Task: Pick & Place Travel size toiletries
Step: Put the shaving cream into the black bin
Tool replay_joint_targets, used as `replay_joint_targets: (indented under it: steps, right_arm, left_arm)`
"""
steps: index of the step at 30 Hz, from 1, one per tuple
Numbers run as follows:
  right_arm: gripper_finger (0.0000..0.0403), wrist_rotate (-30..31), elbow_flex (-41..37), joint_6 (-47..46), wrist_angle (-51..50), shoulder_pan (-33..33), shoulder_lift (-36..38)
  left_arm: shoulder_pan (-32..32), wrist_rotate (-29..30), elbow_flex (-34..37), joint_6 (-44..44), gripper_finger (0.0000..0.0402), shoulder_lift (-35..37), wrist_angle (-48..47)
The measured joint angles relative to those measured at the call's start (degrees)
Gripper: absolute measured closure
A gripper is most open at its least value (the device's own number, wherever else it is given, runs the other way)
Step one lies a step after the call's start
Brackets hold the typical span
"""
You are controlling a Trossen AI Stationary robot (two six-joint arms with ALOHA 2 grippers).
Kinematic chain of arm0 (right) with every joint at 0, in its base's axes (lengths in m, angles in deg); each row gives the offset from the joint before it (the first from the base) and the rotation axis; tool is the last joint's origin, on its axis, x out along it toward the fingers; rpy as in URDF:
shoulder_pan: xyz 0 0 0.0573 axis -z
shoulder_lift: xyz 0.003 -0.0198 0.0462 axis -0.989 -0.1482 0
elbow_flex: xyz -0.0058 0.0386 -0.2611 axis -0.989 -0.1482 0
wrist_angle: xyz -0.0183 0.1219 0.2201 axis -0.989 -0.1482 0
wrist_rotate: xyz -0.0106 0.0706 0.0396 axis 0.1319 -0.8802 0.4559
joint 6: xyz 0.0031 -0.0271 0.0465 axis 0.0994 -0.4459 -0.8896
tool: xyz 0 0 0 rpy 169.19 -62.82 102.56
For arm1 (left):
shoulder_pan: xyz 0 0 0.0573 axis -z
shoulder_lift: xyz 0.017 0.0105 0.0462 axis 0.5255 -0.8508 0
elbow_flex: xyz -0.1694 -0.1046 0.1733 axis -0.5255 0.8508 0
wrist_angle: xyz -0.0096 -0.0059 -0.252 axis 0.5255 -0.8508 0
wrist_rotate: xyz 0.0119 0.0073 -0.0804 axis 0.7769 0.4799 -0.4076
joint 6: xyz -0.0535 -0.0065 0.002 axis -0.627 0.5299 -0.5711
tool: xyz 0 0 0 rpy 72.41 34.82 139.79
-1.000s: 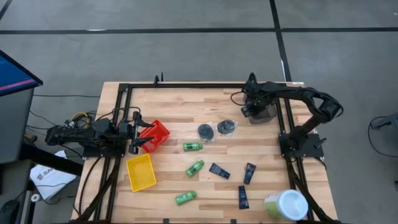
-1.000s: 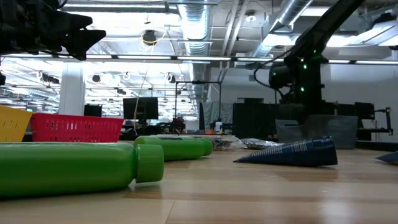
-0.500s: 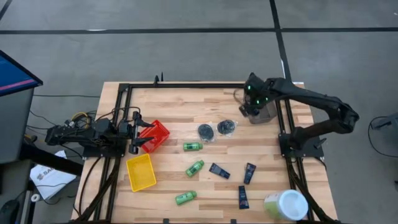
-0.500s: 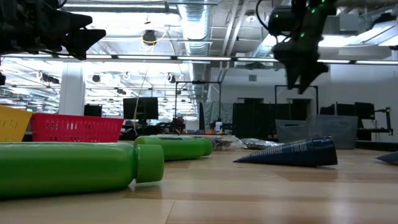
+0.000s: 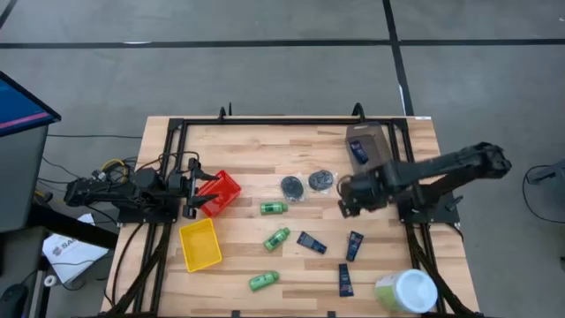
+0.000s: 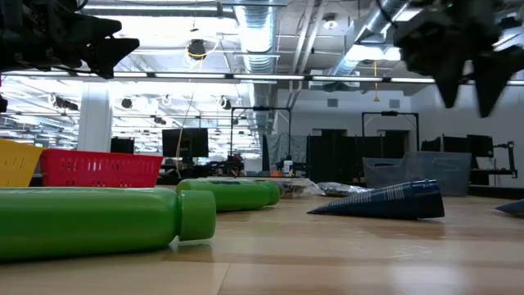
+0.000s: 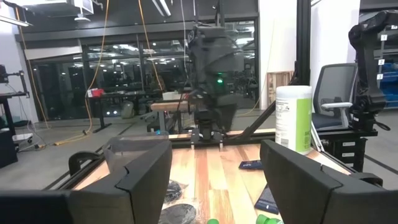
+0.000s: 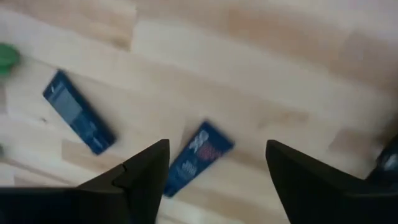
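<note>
Three blue tubes (image 5: 311, 242) (image 5: 354, 246) (image 5: 344, 279), three green bottles (image 5: 273, 208) (image 5: 276, 238) (image 5: 263, 281) and two dark discs (image 5: 291, 186) (image 5: 321, 181) lie flat on the table. A fourth blue tube (image 5: 357, 150) lies in the grey-brown bin (image 5: 372, 134). My right gripper (image 5: 346, 205) hangs open in the air right of the discs, touching nothing. Its wrist view looks down on one blue tube (image 8: 196, 158) between the open fingers (image 8: 217, 146) and another (image 8: 79, 120) beside it. My left gripper (image 5: 198, 193) waits open at the red bin (image 5: 222, 190).
A yellow bin (image 5: 199, 244) sits near the red one on the table's left. The large pale green-and-white tub (image 5: 406, 290) stands at the near right corner. A dark metal frame (image 5: 265, 121) borders the table. Bare wood lies between the far edge and the discs.
My right gripper has risen out of the grey-brown bin at the far right and swung toward the near edge and the table's middle, ending in the air right of the discs. The bin stands uncovered, with a blue tube showing in it.
</note>
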Motion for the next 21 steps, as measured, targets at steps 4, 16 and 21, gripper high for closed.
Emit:
replay_joint_targets:
  steps: [4, 16, 21]
  right_arm:
    - [0.0117, -0.02, -0.22, -13.18, 0.90, -7.34, -2.61]
    - [0.0070, -2.89, -0.23, -34.11, 13.12, -14.91, -15.29]
    - [0.0077, -4.42, -0.23, -35.65, 16.51, -14.91, -20.31]
  left_arm:
    - [0.00, 0.00, 0.01, -0.01, 0.0160, 0.00, 0.32]
    - [0.00, 0.00, 0.00, 0.00, 0.0160, 0.00, 0.83]
    - [0.00, 0.00, 0.00, -0.02, 0.0160, 0.00, 0.93]
